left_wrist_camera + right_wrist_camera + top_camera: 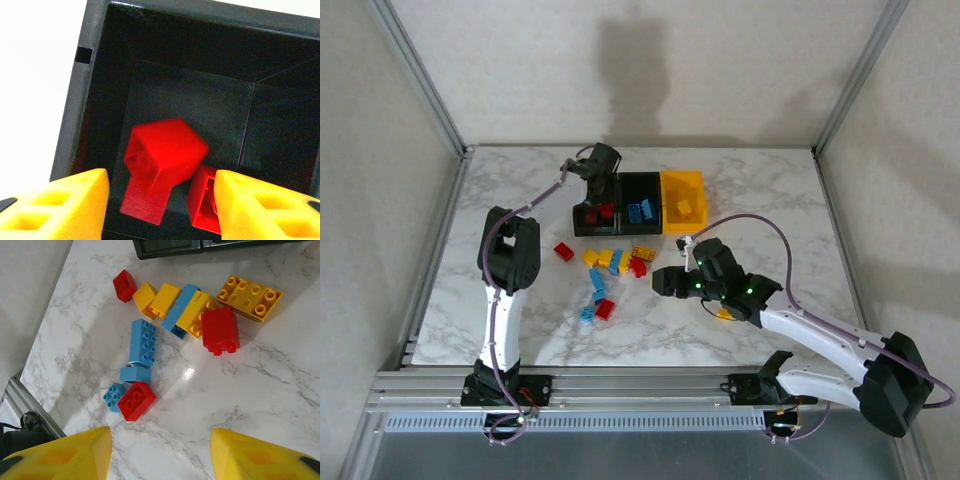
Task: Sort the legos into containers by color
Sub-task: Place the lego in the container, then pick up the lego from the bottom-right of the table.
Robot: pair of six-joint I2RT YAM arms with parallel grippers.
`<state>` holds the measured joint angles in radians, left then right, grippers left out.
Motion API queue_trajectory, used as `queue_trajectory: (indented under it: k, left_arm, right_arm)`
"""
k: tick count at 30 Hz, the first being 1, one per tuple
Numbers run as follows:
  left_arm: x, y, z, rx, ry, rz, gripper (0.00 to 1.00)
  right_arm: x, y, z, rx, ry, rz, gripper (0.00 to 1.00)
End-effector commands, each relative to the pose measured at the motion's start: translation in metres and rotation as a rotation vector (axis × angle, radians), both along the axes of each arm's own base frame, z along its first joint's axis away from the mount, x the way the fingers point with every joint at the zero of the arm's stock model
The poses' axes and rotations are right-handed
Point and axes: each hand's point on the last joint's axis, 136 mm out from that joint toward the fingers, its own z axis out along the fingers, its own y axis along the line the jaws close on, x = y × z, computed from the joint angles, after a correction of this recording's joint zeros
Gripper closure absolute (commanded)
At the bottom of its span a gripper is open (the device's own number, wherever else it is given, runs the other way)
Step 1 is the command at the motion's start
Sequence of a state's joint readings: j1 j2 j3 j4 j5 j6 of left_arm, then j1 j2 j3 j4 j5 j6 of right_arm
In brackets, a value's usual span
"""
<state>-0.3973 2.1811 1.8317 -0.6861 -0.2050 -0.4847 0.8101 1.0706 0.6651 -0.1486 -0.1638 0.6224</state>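
L arm: left gripper [603,160] is over the far end of the left black bin [595,231], pointing down into it. Left wrist view: left gripper [160,187] is open, with yellow fingers [65,205] spread wide and clamping nothing. A blurred red brick [165,155] sits tilted between them inside the bin [75,110], w/ a gap on each side. A second red brick [202,202] lies on the bin floor just right of it, close to the right-hand finger. There is a flat red patch under the blurred brick; cannot tell if it is a brick or a reflection.

R arm: right gripper [665,282] is well above the table [770,190], just right of the loose pile. Right wrist view: right gripper [160,445] is open and empty, w/ bare marble between the fingers [75,455].

Bins: joined in a row at far centre.
- Left black bin holds red pcs [597,212].
- Middle black bin [640,230] holds blue pcs [640,210].
- Yellow bin [700,200] holds one yellow pc [684,207].

Loose legos lie on the marble in front of the bins:
- small red [124,285] at far left
- two yellow [166,300], a long blue [179,307] and another yellow [197,312], packed touching
- red block [219,330] against that last yellow
- yellow 2x4 plate [249,296] nearest the bins
- nearer group: long blue [142,341], short blue [135,374], small blue [114,394] and red square [136,400] touching it
- one stray yellow [723,313] by the R forearm, apart from the pile
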Motion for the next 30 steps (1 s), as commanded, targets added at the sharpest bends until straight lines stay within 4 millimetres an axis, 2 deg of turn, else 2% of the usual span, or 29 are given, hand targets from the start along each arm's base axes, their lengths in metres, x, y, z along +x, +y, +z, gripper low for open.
queue_trajectory:
  k: [1, 4, 8, 11, 15, 17, 19, 23, 26, 30]
  left_arm:
    - [-0.002, -0.002, 0.039, -0.037, -0.042, -0.021, 0.42]
    - [-0.009, -0.012, 0.059, -0.08, -0.068, -0.05, 0.42]
    - [-0.026, -0.03, 0.084, -0.158, -0.109, -0.12, 0.4]
    - [-0.046, -0.05, 0.098, -0.265, -0.138, -0.203, 0.36]
    - [-0.085, -0.08, 0.109, -0.429, -0.144, -0.333, 0.34]
    - [-0.105, -0.092, 0.11, -0.483, -0.135, -0.394, 0.34]
    - [-0.129, -0.105, 0.11, -0.535, -0.124, -0.459, 0.34]
    - [-0.173, -0.125, 0.106, -0.598, -0.117, -0.562, 0.34]
    - [-0.201, -0.136, 0.096, -0.623, -0.107, -0.612, 0.34]
    - [-0.224, -0.143, 0.083, -0.63, -0.102, -0.618, 0.34]
  right_arm:
    - [-0.001, -0.005, 0.003, -0.01, -0.009, -0.028, 0.46]
    - [0.005, -0.012, 0.007, -0.04, -0.019, -0.076, 0.44]
    - [0.016, -0.037, 0.003, -0.162, 0.01, -0.212, 0.37]
    - [0.019, -0.057, 0.001, -0.221, 0.035, -0.306, 0.29]
    - [0.018, -0.083, 0.0, -0.252, 0.096, -0.411, 0.29]
    - [0.016, -0.099, -0.005, -0.276, 0.153, -0.474, 0.31]
    - [0.012, -0.125, -0.018, -0.324, 0.24, -0.568, 0.32]
    - [0.0, -0.154, -0.041, -0.389, 0.36, -0.68, 0.32]
    - [-0.007, -0.165, -0.058, -0.399, 0.431, -0.75, 0.23]
    - [-0.012, -0.168, -0.076, -0.417, 0.494, -0.781, 0.23]
